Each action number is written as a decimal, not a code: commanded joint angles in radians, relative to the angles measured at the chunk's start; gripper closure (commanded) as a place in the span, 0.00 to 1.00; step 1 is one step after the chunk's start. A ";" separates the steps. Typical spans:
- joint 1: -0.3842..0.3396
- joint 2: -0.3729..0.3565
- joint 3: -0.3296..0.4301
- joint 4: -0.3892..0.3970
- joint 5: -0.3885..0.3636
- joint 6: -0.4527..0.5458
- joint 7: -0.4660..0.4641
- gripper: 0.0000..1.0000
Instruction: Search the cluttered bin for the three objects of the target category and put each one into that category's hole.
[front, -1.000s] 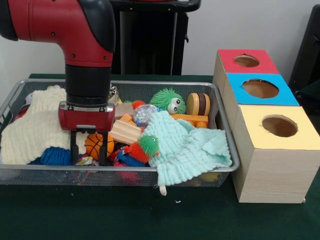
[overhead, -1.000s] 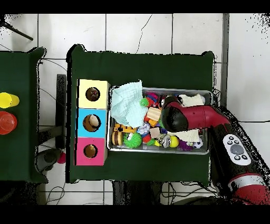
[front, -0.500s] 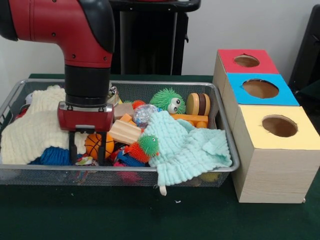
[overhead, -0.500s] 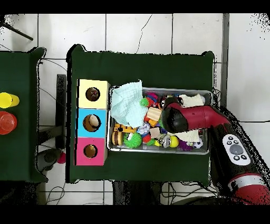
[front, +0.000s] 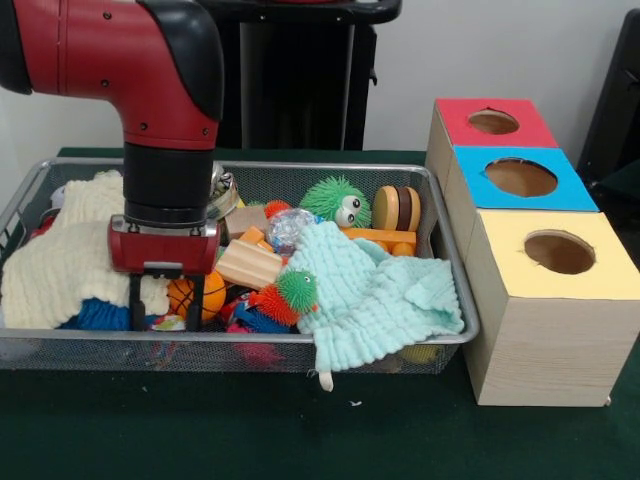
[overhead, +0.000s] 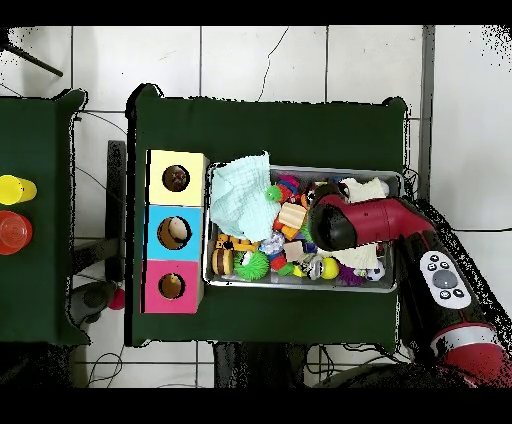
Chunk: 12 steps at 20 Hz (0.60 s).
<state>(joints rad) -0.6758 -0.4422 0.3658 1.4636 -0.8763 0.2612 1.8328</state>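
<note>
My gripper (front: 165, 306) hangs open inside the wire mesh bin (front: 250, 341), fingers down among the toys at the front left. An orange basketball toy (front: 181, 296) sits just behind the fingers, only partly between them and partly covered by the right finger; I cannot tell whether they touch it. A blue yarn ball (front: 104, 314) lies to its left, a wooden block (front: 249, 265) to its right. Seen from overhead, the red arm (overhead: 350, 222) covers the gripper and the ball. The sorting box shows a red hole (front: 493, 121), a blue hole (front: 521, 177) and a yellow hole (front: 559, 252).
A cream cloth (front: 60, 260) fills the bin's left side and a mint cloth (front: 375, 290) drapes over its front right rim. An orange-green spiky toy lies between them, a green fuzzy ball (front: 335, 200) and a wooden burger toy (front: 397, 208) behind the mint cloth.
The gripper has sunk a little deeper into the bin and shifted slightly left, so the basketball now sits nearer its right finger. The fingers stay apart.
</note>
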 joint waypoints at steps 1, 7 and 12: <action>-0.016 0.091 0.043 -0.076 -0.104 -0.021 -0.136 0.00; -0.028 0.107 0.055 -0.088 -0.106 -0.020 -0.133 0.00; -0.023 0.097 0.060 -0.085 -0.102 0.004 -0.150 1.00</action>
<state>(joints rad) -0.6910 -0.4031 0.3703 1.4153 -0.9026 0.2542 1.8328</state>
